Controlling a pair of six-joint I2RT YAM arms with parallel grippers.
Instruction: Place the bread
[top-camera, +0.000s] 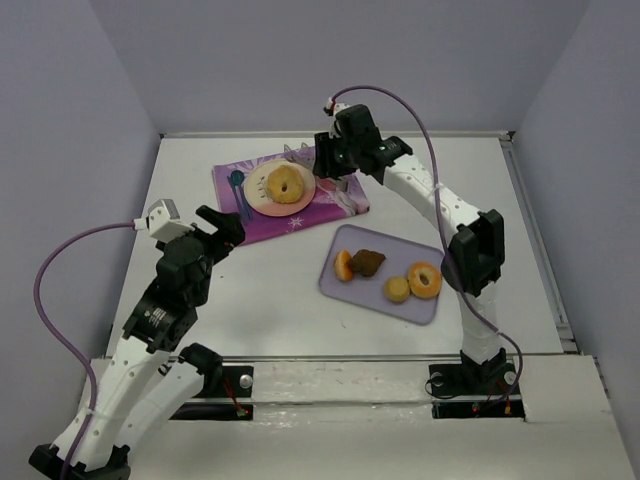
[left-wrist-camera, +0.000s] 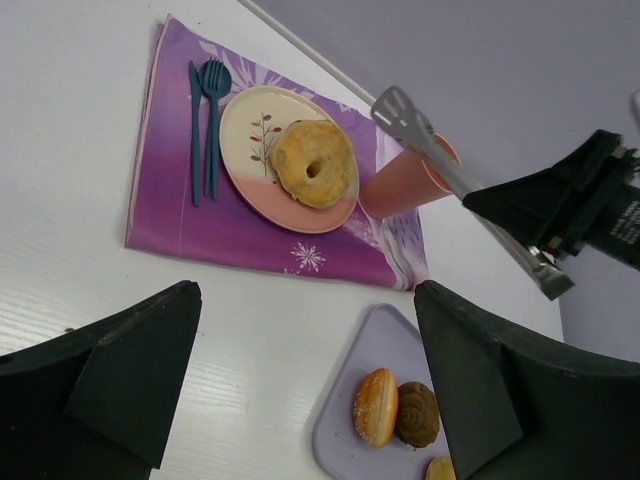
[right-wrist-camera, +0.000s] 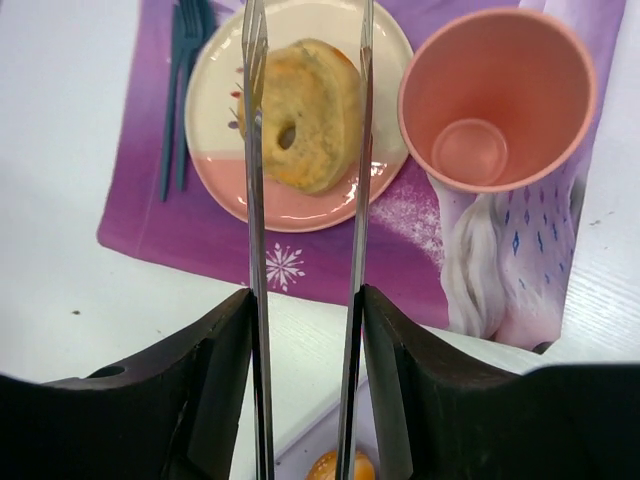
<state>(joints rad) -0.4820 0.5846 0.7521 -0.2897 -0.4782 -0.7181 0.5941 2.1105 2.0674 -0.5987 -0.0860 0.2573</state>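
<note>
bread: one golden-tan ring of bread (right-wrist-camera: 322, 108) with a small centre hole, lying flat on plate
plate: one round cream-and-pink plate (right-wrist-camera: 215, 92), on one purple placemat (right-wrist-camera: 150, 205)
cutlery: two, teal fork (left-wrist-camera: 213, 120) and teal knife (left-wrist-camera: 194, 130), side by side on mat beside plate
cup: one pink plastic cup (right-wrist-camera: 545, 90), upright, next to plate
tray: one lavender tray (top-camera: 400, 255) on white tabletop (top-camera: 250, 295); four food pieces on it: sugared orange bun (top-camera: 343, 265), dark brown lump (top-camera: 369, 262), small yellow bun (top-camera: 398, 290), orange-glazed donut ring (top-camera: 425, 280)
right claw (right-wrist-camera: 305, 292): pinching one pair of metal tongs (right-wrist-camera: 258, 200), arms parted, tips off bread
left claw (left-wrist-camera: 307, 290): spread wide, empty
</note>
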